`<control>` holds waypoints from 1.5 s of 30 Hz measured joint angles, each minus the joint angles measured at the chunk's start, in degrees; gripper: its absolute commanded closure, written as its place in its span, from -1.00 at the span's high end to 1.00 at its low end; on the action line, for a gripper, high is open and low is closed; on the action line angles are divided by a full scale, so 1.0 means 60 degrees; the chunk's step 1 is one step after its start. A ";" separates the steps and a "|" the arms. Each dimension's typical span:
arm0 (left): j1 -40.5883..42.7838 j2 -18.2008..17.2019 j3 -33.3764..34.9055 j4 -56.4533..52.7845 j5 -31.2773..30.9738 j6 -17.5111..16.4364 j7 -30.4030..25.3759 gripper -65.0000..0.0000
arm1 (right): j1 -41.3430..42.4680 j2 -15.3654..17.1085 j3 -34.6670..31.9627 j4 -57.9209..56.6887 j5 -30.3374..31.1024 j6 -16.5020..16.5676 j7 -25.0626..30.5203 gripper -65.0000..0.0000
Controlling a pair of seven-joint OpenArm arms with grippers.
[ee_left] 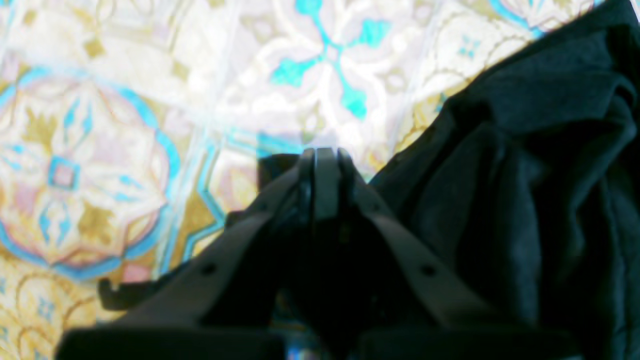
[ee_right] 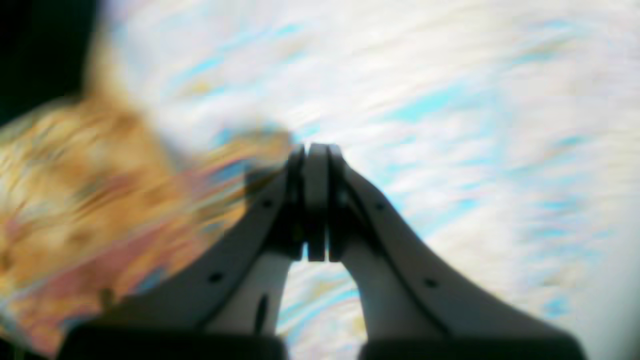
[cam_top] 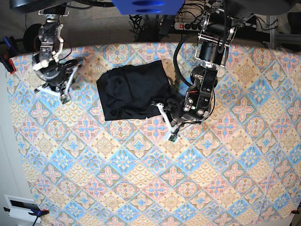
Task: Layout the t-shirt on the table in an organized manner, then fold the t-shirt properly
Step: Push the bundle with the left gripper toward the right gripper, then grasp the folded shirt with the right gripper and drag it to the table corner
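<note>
The black t-shirt point(cam_top: 134, 92) lies bunched in a rough rectangle on the patterned table point(cam_top: 155, 188), toward the far middle. In the left wrist view its creased fabric point(ee_left: 540, 175) fills the right side. My left gripper point(ee_left: 325, 152) is shut with nothing in it, just off the shirt's near right corner, and it shows in the base view point(cam_top: 173, 135) too. My right gripper point(ee_right: 316, 150) is shut and empty over bare, blurred table. In the base view the right gripper point(cam_top: 65, 97) hangs well to the left of the shirt.
Cables and a power strip point(cam_top: 188, 26) lie behind the table's far edge. A clamp point(cam_top: 5, 61) grips the cloth at the left edge. A white device point(cam_top: 21, 207) sits off the near left corner.
</note>
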 measured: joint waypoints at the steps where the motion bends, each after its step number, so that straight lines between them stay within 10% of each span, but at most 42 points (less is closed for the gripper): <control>1: 0.0040 -0.0004 -0.0146 0.0106 0.0004 0.0000 0.0000 -1.00 | 0.0055 0.0000 0.0080 0.0208 -0.0025 0.0004 0.0000 -1.00; 25: 0.0262 -0.0623 -0.0550 0.0237 0.0095 0.0036 -0.0477 -1.00 | -0.0379 -0.1978 -0.3559 0.1825 0.0120 0.0080 0.1322 -1.00; 45: 0.0586 -0.1064 -0.0947 0.0233 -0.0044 0.0000 -0.0991 -1.00 | 0.0590 -0.1974 -0.4273 -0.1144 0.2178 0.0102 0.2036 -1.00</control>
